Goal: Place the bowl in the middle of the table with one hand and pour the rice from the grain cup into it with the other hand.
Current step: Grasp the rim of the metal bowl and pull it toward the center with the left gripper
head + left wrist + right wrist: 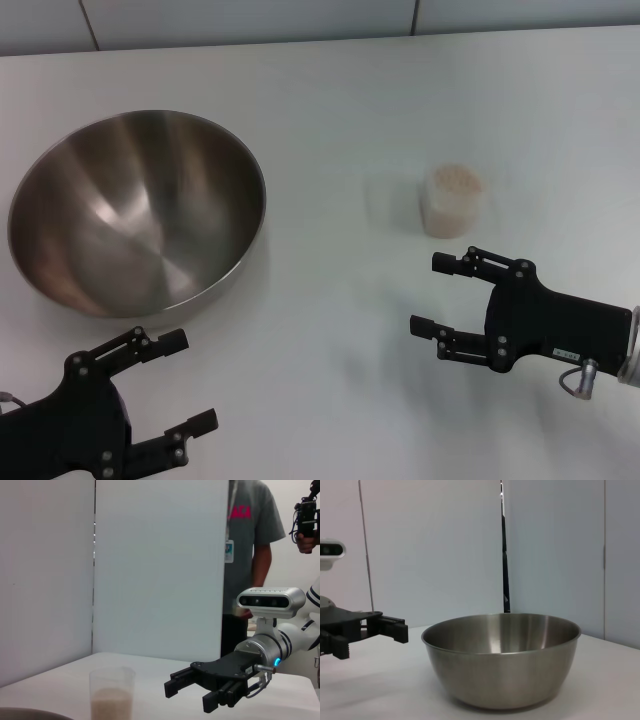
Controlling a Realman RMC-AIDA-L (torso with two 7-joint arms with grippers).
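The steel bowl point(135, 210) stands empty on the left of the white table point(340, 120). The clear grain cup point(453, 200) stands upright on the right, with pale rice point(455, 180) filling it partway. My right gripper point(430, 294) hovers open just in front of the cup, fingers pointing left and holding nothing. My left gripper point(190, 380) is open at the near left, in front of the bowl and apart from it. The left wrist view shows the cup point(112, 692), its rice point(112, 704) and the right gripper point(187, 692). The right wrist view shows the bowl point(502, 660) and the left gripper point(372, 639).
Bare tabletop lies between bowl and cup. White wall panels stand behind the table. A person point(250, 545) in a grey shirt stands beyond the table's right side, behind the right arm's wrist camera point(270, 601).
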